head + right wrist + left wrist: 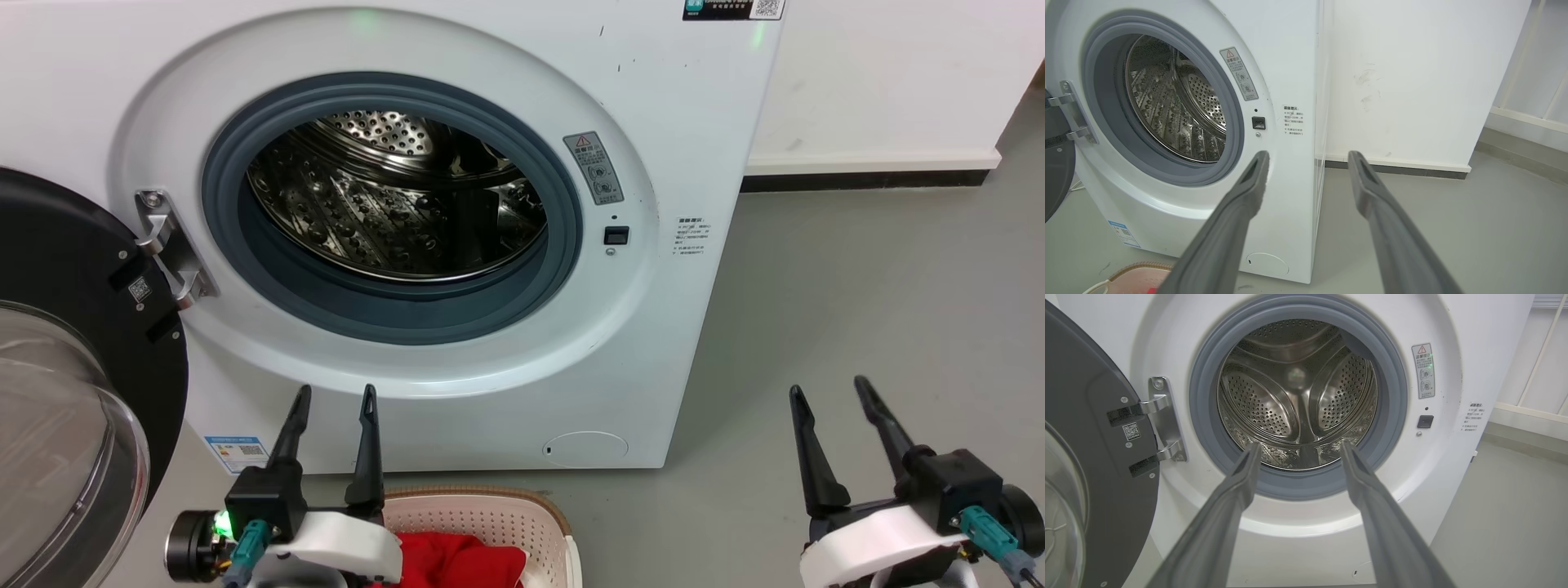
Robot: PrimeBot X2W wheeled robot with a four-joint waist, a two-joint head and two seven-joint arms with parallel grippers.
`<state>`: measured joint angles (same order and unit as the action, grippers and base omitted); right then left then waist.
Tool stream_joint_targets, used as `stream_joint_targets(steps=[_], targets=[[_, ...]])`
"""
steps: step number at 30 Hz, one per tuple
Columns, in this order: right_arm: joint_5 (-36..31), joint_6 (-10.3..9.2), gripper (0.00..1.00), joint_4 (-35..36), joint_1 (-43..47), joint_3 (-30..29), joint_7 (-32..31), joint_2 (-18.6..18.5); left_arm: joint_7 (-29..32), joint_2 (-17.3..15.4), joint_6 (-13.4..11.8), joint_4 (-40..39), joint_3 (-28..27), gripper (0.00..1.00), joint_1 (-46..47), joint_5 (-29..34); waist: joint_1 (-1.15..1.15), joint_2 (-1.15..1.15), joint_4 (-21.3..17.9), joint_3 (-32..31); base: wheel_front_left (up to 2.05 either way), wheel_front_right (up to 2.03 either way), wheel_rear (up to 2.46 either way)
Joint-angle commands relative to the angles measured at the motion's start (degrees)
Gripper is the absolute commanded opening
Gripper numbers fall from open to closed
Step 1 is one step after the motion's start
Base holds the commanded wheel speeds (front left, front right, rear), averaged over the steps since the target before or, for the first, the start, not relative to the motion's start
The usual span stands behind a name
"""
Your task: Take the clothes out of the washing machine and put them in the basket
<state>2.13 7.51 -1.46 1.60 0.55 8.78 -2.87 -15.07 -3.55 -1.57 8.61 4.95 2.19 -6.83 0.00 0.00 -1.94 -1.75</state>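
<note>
Red clothes crumpled in cream perforated basket, brown rim.

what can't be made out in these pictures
- Red garment and basket: head view, cut off by the bottom edge, partly behind the left gripper.
- Warning sticker text: all views, too small.
- Front floor of the drum: head view, hidden by the grey door seal.

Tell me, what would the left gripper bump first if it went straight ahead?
Probably the steel drum: the left gripper aims into the open washing machine. It might graze the bottom of the grey door seal first; depth is hard to judge.
</note>
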Motion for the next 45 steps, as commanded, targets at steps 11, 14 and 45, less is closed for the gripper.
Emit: stream_joint_targets(steps=[11, 14, 45], targets=[[10.62, 0.0, 0.0, -2.25, -0.23, 0.02, -1.1, -0.5, 2.92, 0.25, 1.06, 2.32, -1.65, 0.0, 0.21, -9.39, 0.0, 0.0, 0.14, 0.11, 0.0, 0.0, 0.0], [14.33, 0.0, 0.0, -2.77, -0.67, -0.03, -1.53, -0.7, 3.64, 0.26, 1.4, 2.32, -1.98, 0.0, 0.3, -12.74, 0.0, 0.0, 0.18, 0.16, 0.0, 0.0, 0.0], [45.24, -0.01, 0.0, -6.47, -3.72, -1.14, -5.58, -1.7, 10.48, 0.41, 4.43, 3.29, -5.56, 0.0, 1.84, -41.07, 0.0, 0.0, 0.66, 0.64, 0.0, 0.0, 0.0]])
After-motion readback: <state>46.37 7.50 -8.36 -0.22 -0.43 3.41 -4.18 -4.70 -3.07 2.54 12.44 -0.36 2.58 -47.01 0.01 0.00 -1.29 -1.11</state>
